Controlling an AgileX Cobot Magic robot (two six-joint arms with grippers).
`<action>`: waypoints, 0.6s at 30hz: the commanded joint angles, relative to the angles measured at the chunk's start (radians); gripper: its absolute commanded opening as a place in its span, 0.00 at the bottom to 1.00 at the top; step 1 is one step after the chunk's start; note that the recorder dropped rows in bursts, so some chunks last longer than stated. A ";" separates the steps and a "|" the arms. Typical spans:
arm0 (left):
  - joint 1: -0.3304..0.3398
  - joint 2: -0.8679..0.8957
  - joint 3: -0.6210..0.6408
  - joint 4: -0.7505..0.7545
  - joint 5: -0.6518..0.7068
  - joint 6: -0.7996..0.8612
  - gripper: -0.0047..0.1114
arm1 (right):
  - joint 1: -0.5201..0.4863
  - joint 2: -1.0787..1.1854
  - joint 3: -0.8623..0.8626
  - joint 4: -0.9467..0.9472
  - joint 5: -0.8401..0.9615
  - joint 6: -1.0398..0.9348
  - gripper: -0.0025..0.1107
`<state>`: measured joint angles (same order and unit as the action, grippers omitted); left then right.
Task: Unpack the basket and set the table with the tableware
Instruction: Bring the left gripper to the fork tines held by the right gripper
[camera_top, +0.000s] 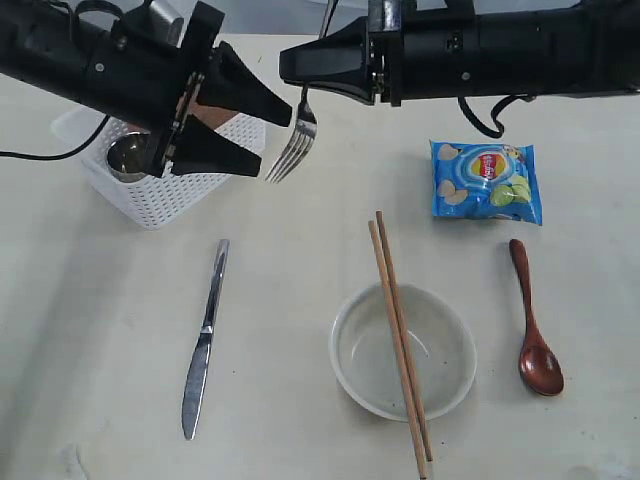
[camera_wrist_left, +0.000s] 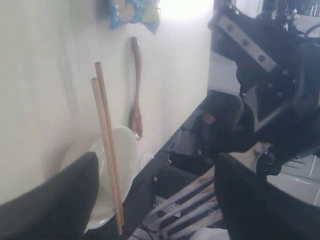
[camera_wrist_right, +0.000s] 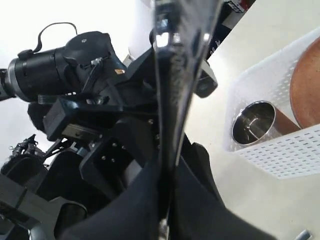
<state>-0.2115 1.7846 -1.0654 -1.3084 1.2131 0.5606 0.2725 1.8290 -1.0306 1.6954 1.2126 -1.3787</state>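
Note:
My right gripper (camera_top: 287, 63) is shut on the steel fork (camera_top: 293, 142), which hangs tines-down in the air just right of the basket; the fork's handle (camera_wrist_right: 175, 75) runs out from between the closed jaws (camera_wrist_right: 169, 192). My left gripper (camera_top: 276, 140) hovers open beside the white basket (camera_top: 150, 195), with nothing between its fingers (camera_wrist_left: 55, 200). Inside the basket are the steel cup (camera_top: 127, 155) and the reddish-brown plate (camera_top: 215, 118). On the table (camera_top: 290, 300) lie the knife (camera_top: 205, 335), the pale bowl (camera_top: 440, 385) with chopsticks (camera_top: 398, 330) across it, and the wooden spoon (camera_top: 530, 325).
A blue chips bag (camera_top: 487, 180) lies at the right, above the spoon. The two arms nearly meet over the basket's right side. The left wrist view also shows the bowl (camera_wrist_left: 117, 165), chopsticks (camera_wrist_left: 105, 135) and spoon (camera_wrist_left: 136, 90) near the table edge.

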 joint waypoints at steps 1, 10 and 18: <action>0.001 -0.005 -0.006 -0.011 0.008 -0.053 0.58 | -0.003 -0.001 -0.004 0.049 0.008 0.033 0.02; 0.001 -0.005 -0.006 -0.088 0.008 -0.051 0.58 | -0.003 -0.001 -0.004 0.049 0.008 0.040 0.02; 0.001 -0.005 -0.006 -0.083 0.008 -0.045 0.58 | -0.003 -0.050 -0.004 0.014 0.008 -0.016 0.02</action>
<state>-0.2115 1.7846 -1.0654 -1.3751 1.2131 0.5113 0.2725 1.8151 -1.0306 1.7205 1.2126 -1.3617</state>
